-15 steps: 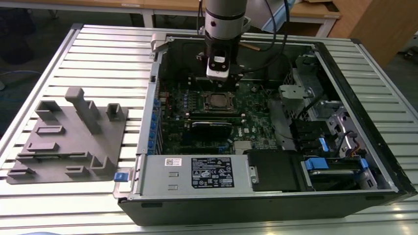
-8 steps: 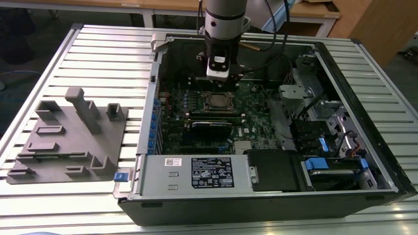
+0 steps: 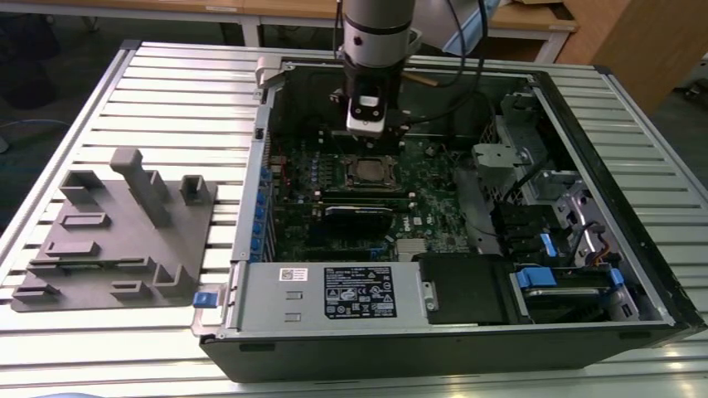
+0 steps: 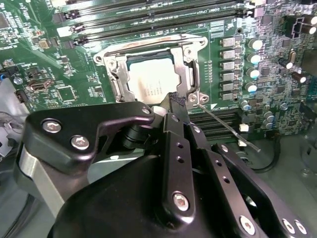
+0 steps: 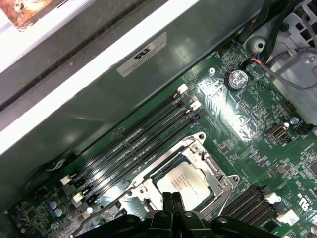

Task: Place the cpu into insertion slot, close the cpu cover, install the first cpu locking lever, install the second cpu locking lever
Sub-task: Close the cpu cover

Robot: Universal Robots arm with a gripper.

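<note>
Currently at the lever stage, by my read. Slatted table (image 3: 166, 91) carries the open computer case (image 3: 443, 352), with a grey fixture tray (image 3: 116, 240) on the exterior view's left. The arm (image 3: 376, 33) drops in from the upper centre of the exterior view, and the gripper (image 3: 370, 126) hangs over the green circuit board (image 3: 293, 220), just above the insertion slot (image 3: 370, 172). In the second wrist view the cpu (image 4: 150, 82) sits in the slot, and the cpu cover (image 4: 185, 68) looks flat down around it, so the first two steps read as done. Fingers are pressed together with nothing between them, tips right beside the slot corner where a thin locking lever (image 4: 228, 128) angles out loose across the board. Judgement: that lever is the one in hand. Latching it calls for a downward press on a thin wire rod, then a sideways tuck under its hook, and closed tips can slip off it easily. Hard to make out: whether the tips actually touch the cover or the lever hinge, since the gripper body blocks the near side of the slot in both wrist views. Also can't tell whether the other lever, along the slot's far rim, is hooked. The retaining hooks are too small to confirm.
</note>
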